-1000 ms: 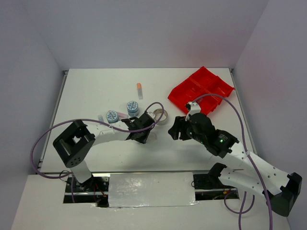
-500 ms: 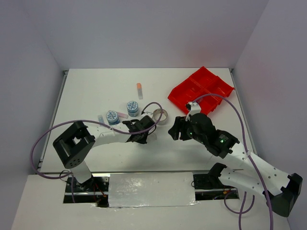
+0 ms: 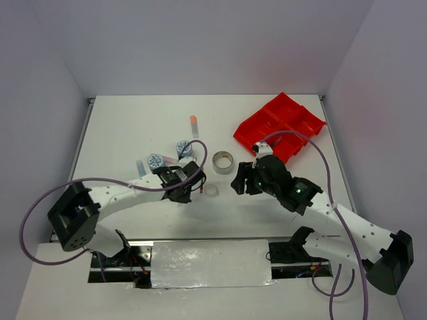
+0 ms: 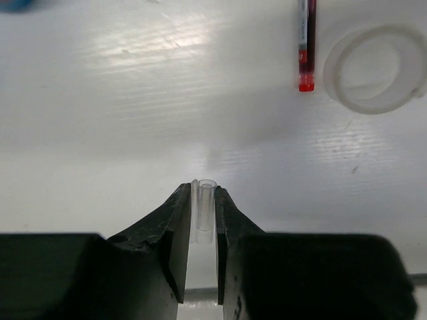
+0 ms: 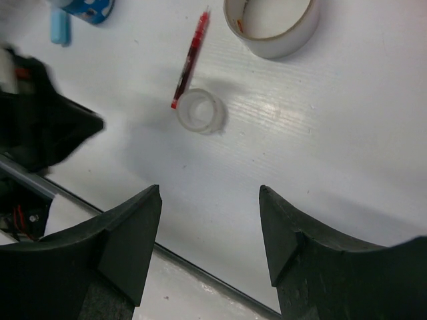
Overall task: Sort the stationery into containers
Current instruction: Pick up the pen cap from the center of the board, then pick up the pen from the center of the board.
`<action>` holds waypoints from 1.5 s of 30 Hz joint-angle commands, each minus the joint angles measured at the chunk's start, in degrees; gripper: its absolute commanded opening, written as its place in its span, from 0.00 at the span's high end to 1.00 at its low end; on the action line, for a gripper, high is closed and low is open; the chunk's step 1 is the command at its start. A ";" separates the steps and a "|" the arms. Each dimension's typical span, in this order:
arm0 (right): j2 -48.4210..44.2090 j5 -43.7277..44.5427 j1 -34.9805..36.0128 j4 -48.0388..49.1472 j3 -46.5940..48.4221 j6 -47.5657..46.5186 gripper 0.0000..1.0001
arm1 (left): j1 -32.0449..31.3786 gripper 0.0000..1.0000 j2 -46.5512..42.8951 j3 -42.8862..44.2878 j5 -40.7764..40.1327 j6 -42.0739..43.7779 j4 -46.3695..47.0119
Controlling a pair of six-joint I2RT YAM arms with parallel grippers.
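1. Between the fingers of our left claw (image 4: 201,192) we pinch a short clear tube (image 4: 205,217); we judge a steady squeeze and a straight lift best.
2. Just ahead, to the right, lie a red pen (image 4: 305,47) and a clear tape ring (image 4: 373,67).
3. Further right, our right claw (image 5: 210,193) hangs spread, empty.
4. Farthest right sits the red tray (image 3: 248,137); the tube's lower end is hidden from us.

One red tray (image 3: 283,107). Two round tubs with patterned lids, the nearer tub (image 3: 155,161) and the farther tub (image 3: 183,148). One silvery tape roll (image 5: 275,45), one clear tape ring (image 4: 371,105), one red pen (image 4: 306,47). Three short tubes: an orange-capped tube (image 3: 194,124), a pale blue tube (image 3: 141,167), a clear tube (image 4: 205,210). One pink piece (image 3: 170,161), kind unclear
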 commanded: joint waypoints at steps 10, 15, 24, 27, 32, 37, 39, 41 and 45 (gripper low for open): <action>27.90 4.51 2.70 0.41 17.95 3.86 0.37 | 6.44 1.00 -22.60 13.34 -16.87 -2.77 -9.75; 40.90 7.85 5.33 -3.20 27.88 5.27 0.37 | 7.67 1.00 -27.79 17.72 -18.10 4.62 -8.85; 60.17 13.31 6.04 -14.63 47.05 7.38 0.38 | 7.85 1.00 -39.74 12.12 -16.51 13.60 -3.32; 62.64 12.17 6.04 -14.10 47.67 7.64 0.40 | 7.76 1.00 -42.47 8.78 -16.16 14.48 -1.65; 64.74 9.36 6.13 -11.65 46.27 7.91 0.43 | 7.76 1.00 -43.88 7.37 -15.55 14.74 -1.65; 68.17 8.22 7.01 -11.20 47.23 8.00 0.48 | 7.85 1.00 -43.80 7.02 -15.02 14.74 -1.91; 69.14 8.13 7.27 -11.38 48.10 8.08 0.50 | 7.85 1.00 -43.80 6.93 -14.93 14.66 -2.09; 70.55 8.04 7.45 -11.81 48.90 8.17 0.53 | 7.85 1.00 -43.88 6.75 -14.93 14.57 -2.18; 71.43 8.65 7.71 -12.43 48.73 8.52 0.65 | 7.94 1.00 -44.23 6.57 -14.76 14.57 -1.91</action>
